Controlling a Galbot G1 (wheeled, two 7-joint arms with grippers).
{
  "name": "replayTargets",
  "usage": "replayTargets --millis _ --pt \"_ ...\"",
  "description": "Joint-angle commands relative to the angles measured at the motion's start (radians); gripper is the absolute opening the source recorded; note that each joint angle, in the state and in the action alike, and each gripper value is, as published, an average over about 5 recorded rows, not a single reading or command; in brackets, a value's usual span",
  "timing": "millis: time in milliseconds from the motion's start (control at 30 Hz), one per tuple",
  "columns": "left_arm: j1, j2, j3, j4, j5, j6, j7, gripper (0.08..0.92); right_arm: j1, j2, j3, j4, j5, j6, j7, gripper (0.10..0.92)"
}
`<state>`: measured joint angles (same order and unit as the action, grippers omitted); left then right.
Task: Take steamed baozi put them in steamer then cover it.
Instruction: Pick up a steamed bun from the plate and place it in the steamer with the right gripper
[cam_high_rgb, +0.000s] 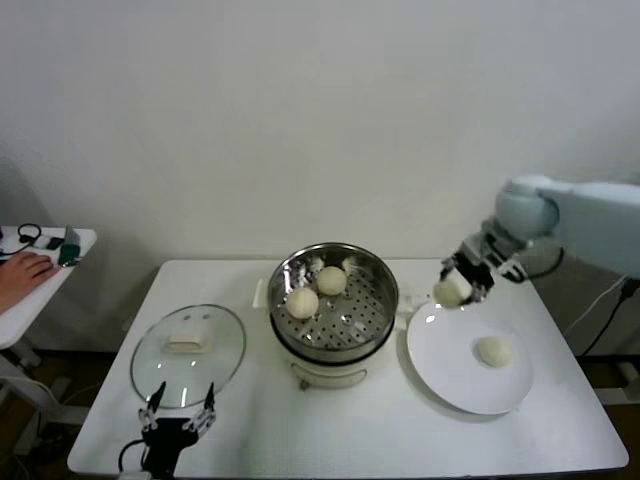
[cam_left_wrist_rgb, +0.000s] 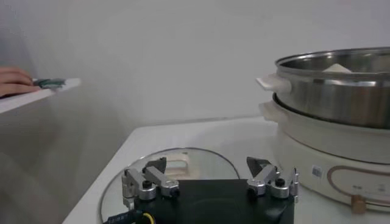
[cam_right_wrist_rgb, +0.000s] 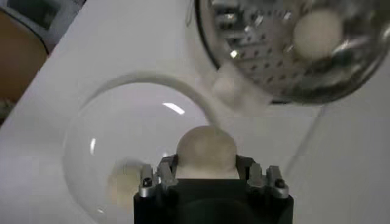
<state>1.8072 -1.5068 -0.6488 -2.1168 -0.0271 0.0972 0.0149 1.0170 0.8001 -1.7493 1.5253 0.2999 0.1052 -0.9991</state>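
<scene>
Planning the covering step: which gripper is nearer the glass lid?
Left. The left gripper hovers open at the lid's near edge; the right gripper holds a baozi beyond the steamer.

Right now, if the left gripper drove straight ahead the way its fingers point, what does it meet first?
Most likely the cover. The left gripper, open, points across the table just short of its near rim, and the glass lid lies flat directly ahead. The steamer sits off to one side of that line. Height clearance is unclear.
</scene>
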Motion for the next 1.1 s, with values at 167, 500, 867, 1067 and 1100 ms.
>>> replayTargets --millis 167,500,867,1067,1100 --pt "-0.002 0.002 -0.001 -0.014 0.001 0.008 0.002 0.823 0.087 0.262 0.148 0.281 -0.104 0.105 0.032 0.645" --pt "-0.002 -0.006 -0.009 -0.021 0.0 0.014 0.002 0.823 -0.188 0.358 0.146 0.203 -0.337 0.074 0.1 0.633" --pt "0.007 -0.008 -0.012 -0.016 -0.002 0.007 0.0 0.823 -0.314 0.381 0.154 0.078 -0.421 0.083 0.107 0.635" --pt "0.011 -0.009 -0.012 -0.015 -0.004 0.002 -0.002 0.823 -0.335 0.382 0.154 0.06 -0.421 0.082 0.125 0.634" --pt "0.011 -0.009 -0.012 -0.014 -0.004 0.001 -0.002 0.823 -0.337 0.383 0.155 0.059 -0.422 0.081 0.126 0.634"
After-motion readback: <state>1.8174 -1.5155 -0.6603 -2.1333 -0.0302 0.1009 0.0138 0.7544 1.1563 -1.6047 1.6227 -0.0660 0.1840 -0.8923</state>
